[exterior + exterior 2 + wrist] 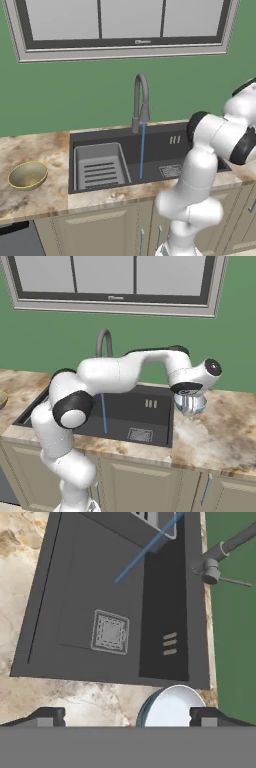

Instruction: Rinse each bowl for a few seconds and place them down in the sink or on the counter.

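Above pale bowl [172,708], spread gripper [127,717].

A flat green wall [65,95] rises behind the worktop, and high on it hangs a wide window [120,22] with a pale grey frame, a dark inner border and 3 greyish panes. Below run tan cabinet doors [140,481] with slim metal handles, and a dark appliance front [17,240] sits low at far left.

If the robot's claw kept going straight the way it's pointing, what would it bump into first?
Probably the pale blue-white bowl on the counter, right beside the sink. The open claw points down over it.
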